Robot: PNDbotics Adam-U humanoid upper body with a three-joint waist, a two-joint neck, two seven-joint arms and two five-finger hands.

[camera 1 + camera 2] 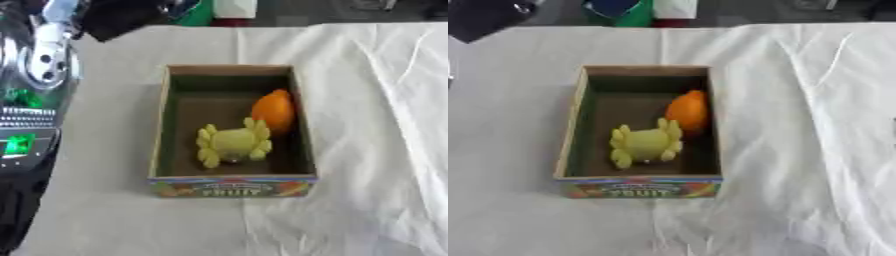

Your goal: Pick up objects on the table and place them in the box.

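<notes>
The box (232, 125) sits in the middle of the white cloth (367, 150) that covers the table, its printed "FRUIT" panel facing you. Inside it lie two things already: an orange fruit (274, 112) against the box's right wall, about halfway back, and a yellow lobed toy (232, 142) just in front of the orange and touching it, towards the box's near end. The far left corner of the box floor is bare.

Around the box, on every side that shows, the cloth carries nothing you could pick up — only folds and creases to the box's right. So, judging by how things lie, you are at the tail of the job, or between picks.

Of your hands, only part of the left one is visible, in the left eye view, so you cannot tell here whether they are wide, narrow or holding something. At the left edge, well left of the box, you can see silver and black machinery (35, 75) — that is part of your left hand.

Your next move calls for a look round: tilt the head to check the cloth beyond what shows. If another object turns up, drop it in the box's bare far left corner.
</notes>
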